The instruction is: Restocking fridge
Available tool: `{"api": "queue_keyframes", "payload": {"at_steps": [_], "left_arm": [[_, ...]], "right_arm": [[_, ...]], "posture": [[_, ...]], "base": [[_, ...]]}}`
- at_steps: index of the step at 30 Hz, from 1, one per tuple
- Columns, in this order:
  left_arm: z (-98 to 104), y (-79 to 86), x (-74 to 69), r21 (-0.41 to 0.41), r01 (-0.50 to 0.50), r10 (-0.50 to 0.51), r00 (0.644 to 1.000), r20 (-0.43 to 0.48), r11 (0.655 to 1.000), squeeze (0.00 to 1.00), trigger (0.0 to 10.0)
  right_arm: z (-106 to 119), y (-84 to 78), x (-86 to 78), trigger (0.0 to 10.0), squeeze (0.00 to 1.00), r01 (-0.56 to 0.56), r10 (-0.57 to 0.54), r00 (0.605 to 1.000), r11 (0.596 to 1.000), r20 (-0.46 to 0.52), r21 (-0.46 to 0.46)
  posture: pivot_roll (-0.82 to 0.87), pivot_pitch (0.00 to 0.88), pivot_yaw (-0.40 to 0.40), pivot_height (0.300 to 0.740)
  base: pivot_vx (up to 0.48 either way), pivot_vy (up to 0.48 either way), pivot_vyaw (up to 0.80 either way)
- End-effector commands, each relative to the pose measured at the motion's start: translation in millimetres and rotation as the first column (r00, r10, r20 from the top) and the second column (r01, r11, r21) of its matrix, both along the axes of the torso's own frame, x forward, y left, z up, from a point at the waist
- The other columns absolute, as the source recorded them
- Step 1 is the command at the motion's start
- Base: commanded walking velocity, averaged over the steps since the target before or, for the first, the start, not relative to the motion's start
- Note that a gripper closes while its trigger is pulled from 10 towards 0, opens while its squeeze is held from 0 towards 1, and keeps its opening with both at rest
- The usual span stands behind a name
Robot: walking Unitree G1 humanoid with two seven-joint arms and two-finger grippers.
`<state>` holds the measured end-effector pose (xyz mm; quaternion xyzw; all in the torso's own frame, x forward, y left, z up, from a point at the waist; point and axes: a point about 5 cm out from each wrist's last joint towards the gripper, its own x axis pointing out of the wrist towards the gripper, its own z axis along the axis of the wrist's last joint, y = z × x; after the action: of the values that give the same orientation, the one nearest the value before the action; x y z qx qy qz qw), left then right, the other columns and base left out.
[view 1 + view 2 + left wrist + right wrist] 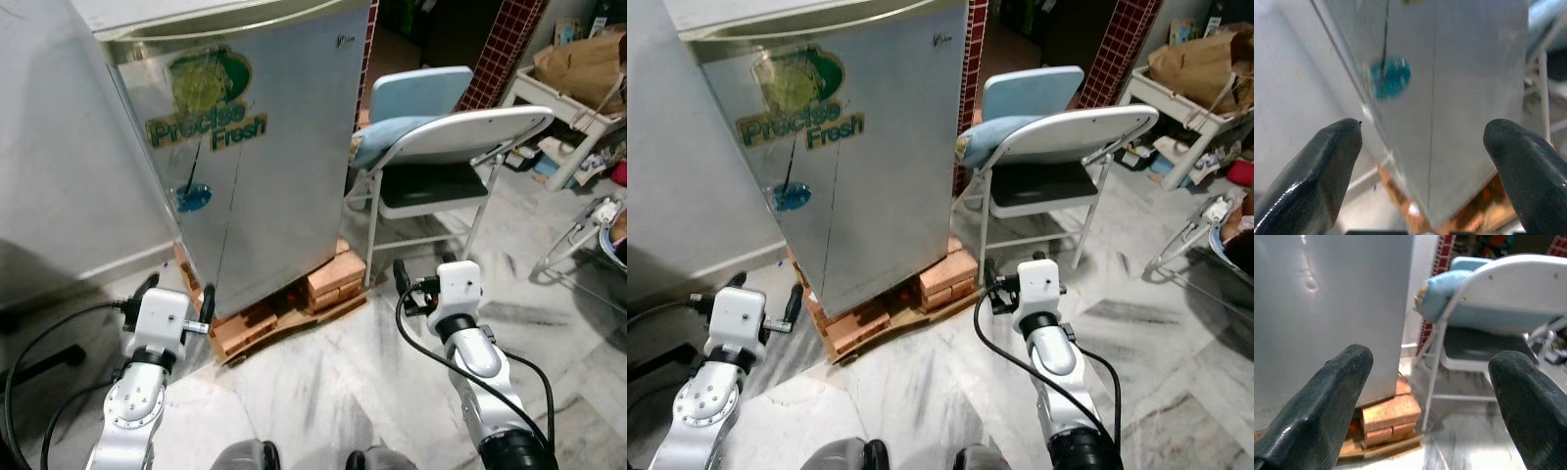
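Standing shut, fridge (235, 147) — just ahead of both spread claws.

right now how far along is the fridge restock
Barely started. Done: the robot stands at the fridge, which sits on bricks. In hand: nothing; left gripper and right gripper are open and empty, short of it. Left: open the closed door, fetch items, load them.

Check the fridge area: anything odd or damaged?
Yes. The fridge stands on stacked bricks and a board, which looks makeshift. Its side has a small dent. A folding chair stands close beside it.
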<state>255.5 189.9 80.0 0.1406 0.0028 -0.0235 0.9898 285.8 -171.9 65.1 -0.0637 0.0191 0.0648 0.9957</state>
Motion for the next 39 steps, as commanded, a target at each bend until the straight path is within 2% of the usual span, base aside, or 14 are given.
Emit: {"api": "queue_keyframes", "payload": {"at_steps": [1, 4, 6, 7, 10, 11, 12, 14, 15, 17, 21, 25, 32, 39], "left_arm": [[-3, -0.7, 2.1, -0.011, -0.003, 0.003, 1.0, -0.017, 1.0, 0.0, 10.0], [-6, -3.9, 11.5, -0.018, 0.026, -0.026, 1.0, 0.005, 0.999, 0.0, 10.0], [-5, -3.4, 8.6, -0.054, 0.008, -0.008, 1.0, 0.007, 0.998, 0.0, 10.0], [-4, -2.3, 0.9, -0.068, -0.005, 0.006, 1.0, 0.01, 0.998, 0.0, 10.0], [-4, -1.8, -6.3, -0.078, -0.019, 0.02, 1.0, 0.011, 0.997, 0.0, 10.0], [-4, -1.2, -13.1, -0.086, -0.03, 0.031, 0.999, 0.01, 0.996, 0.0, 10.0], [-10, 0.7, -28.0, -0.089, -0.047, 0.047, 0.999, -0.012, 0.995, 0.0, 10.0], [-10, 0.7, -28.0, -0.089, -0.047, 0.047, 0.999, -0.012, 0.995, 0.0, 10.0], [-15, 5.7, -41.1, -0.087, -0.081, 0.078, 0.996, -0.036, 0.993, 0.0, 10.0], [-21, 15.0, -56.8, -0.105, -0.146, 0.139, 0.988, -0.073, 0.984, 0.0, 10.0], [-22, 13.5, -66.5, -0.106, -0.161, 0.152, 0.984, -0.088, 0.981, 0.0, 10.0], [-25, 9.0, -68.2, -0.102, -0.157, 0.147, 0.984, -0.1, 0.982, 0.0, 10.0], [-25, 7.2, -62.6, -0.097, -0.148, 0.138, 0.984, -0.111, 0.984, 0.0, 10.0], [-23, 8.7, -57.5, -0.098, -0.149, 0.138, 0.984, -0.114, 0.984, 0.0, 10.0]], "right_arm": [[11, -0.8, 6.1, 10.0, 0.0, 0.008, -0.008, 0.999, 1.0, 0.034, -0.003], [9, -3.1, 8.6, 10.0, 0.0, 0.027, -0.027, 0.999, 1.0, 0.033, 0.004], [9, -4.9, 7.7, 10.0, 0.0, 0.043, -0.042, 0.998, 0.999, 0.038, -0.012], [11, -7.6, 5.7, 10.0, 0.0, 0.062, -0.06, 0.996, 0.997, 0.059, -0.048], [13, -9.8, 3.9, 10.0, 0.0, 0.072, -0.068, 0.995, 0.996, 0.069, -0.052], [14, -11.4, 2.1, 10.0, 0.0, 0.082, -0.078, 0.994, 0.996, 0.073, -0.045], [15, -15.1, -3.0, 10.0, 0.0, 0.1, -0.097, 0.992, 0.994, 0.077, -0.033], [15, -15.1, -3.0, 10.0, 0.0, 0.1, -0.097, 0.992, 0.994, 0.077, -0.033], [14, -17.6, -8.7, 10.0, 0.0, 0.098, -0.098, 0.993, 0.995, 0.064, -0.002], [15, -19.4, -16.5, 10.0, 0.0, 0.062, -0.063, 0.997, 0.998, 0.037, 0.032], [15, -20.7, -20.5, 10.0, 0.0, 0.047, -0.05, 0.998, 0.997, 0.049, 0.065], [14, -22.0, -15.3, 10.0, 0.0, 0.086, -0.088, 0.996, 0.992, 0.024, 0.096], [14, -10.8, -14.3, 10.0, 0.0, 0.094, -0.096, 0.995, 0.994, 0.03, 0.055], [14, -0.4, -14.1, 10.0, 0.0, 0.042, -0.048, 0.998, 0.989, 0.038, 0.143]], "posture": [[-0.04, 0.062, -0.017, 0.74], [-0.05, 0.048, -0.018, 0.74], [-0.06, 0.039, -0.01, 0.74], [-0.06, 0.039, -0.01, 0.74], [-0.06, 0.032, -0.007, 0.74], [-0.05, 0.025, -0.004, 0.74], [-0.04, 0.022, -0.003, 0.74], [-0.04, 0.022, -0.003, 0.74], [-0.03, 0.018, -0.002, 0.74], [-0.02, 0.018, -0.001, 0.74], [-0.01, 0.012, 0.002, 0.74], [-0.01, 0.001, 0.007, 0.74], [-0.01, 0.0, 0.025, 0.74], [-0.01, 0.004, 0.03, 0.74]], "base": [[0.0, 0.0, 0.0], [0.0, 0.0, 0.0], [0.0, 0.0, 0.0], [0.0, 0.0, 0.0], [0.0, 0.0, 0.0], [0.0, 0.0, 0.0], [0.0, 0.0, 0.0], [0.0, 0.0, 0.0], [0.0, 0.0, 0.0], [0.0, 0.0, 0.0], [0.0, 0.0, 0.0], [0.0, 0.0, 0.0], [0.0, 0.0, 0.0], [0.0, 0.0, 0.0]]}}
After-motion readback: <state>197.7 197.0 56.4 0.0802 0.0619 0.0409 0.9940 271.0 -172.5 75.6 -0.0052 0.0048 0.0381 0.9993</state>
